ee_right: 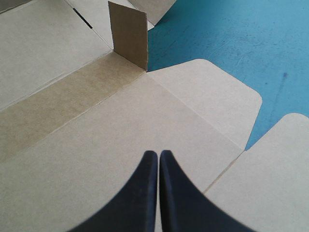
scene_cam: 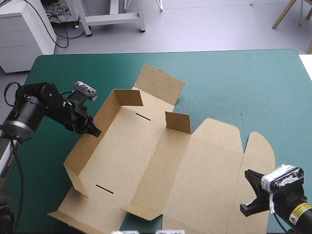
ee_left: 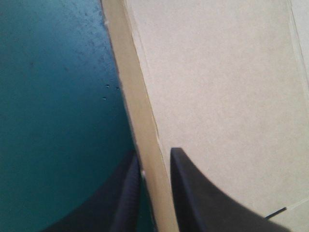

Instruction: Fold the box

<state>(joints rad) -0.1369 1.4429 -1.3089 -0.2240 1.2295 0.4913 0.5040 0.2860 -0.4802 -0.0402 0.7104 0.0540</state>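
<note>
Smooth brown box (scene_cam: 195, 165), one wall raised, loosely between left pincer's fingers.

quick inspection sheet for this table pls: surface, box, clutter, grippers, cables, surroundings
surface: teal-green cover, lying flat
job's things: brown box, partly formed; left wall raised, two small flaps upright, the rest flat
clutter: nothing seen
grippers: left gripper partly open around the box's raised wall, one of its fingers on each side; right gripper shut, over the flat right-hand panel, contact cannot be told
cables: black ones along the arms and by the white furniture at top left
surroundings: white drawer cabinet, white metal stand, wooden chair legs, grey floor
</note>
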